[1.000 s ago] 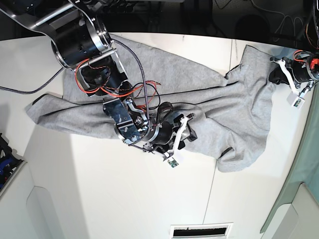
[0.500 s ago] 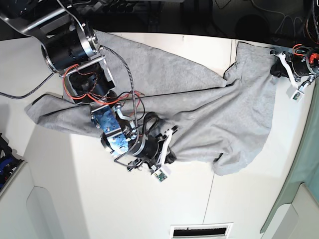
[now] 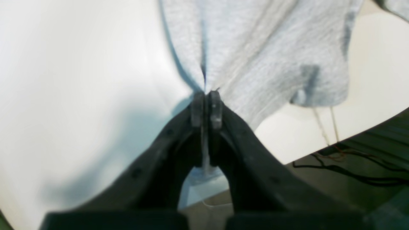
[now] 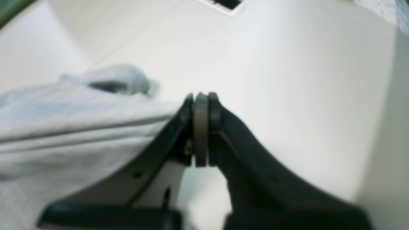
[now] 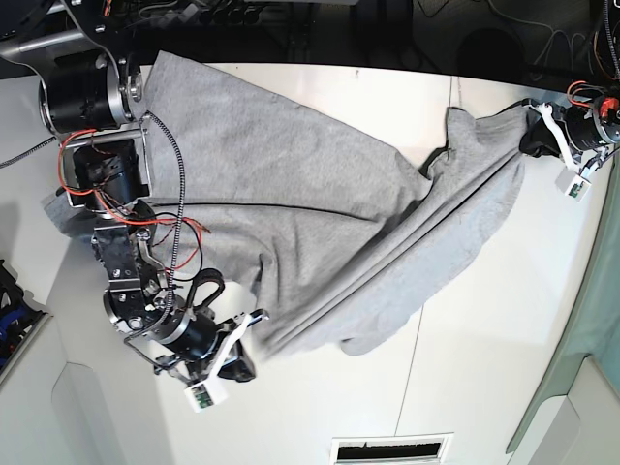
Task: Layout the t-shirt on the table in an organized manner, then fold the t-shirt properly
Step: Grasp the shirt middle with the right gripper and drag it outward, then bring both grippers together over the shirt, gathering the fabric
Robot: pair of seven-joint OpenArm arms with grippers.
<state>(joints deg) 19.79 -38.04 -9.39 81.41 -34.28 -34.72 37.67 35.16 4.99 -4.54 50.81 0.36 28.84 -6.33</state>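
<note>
Right gripper (image 5: 235, 360) at near table (image 5: 320, 397) edge: jaws closed tight, pinching shirt (image 5: 320, 232) hem. Shirt lies mid-table, grey cloth drawn into diagonal ridges between both grips, one flap bunched at near edge. Left gripper (image 3: 206, 107) at far corner: jaws clamped on cloth edge. Step judged: spreading, not folding yet. Next move calls for arms pulling apart, evenly, to flatten creases.
</note>
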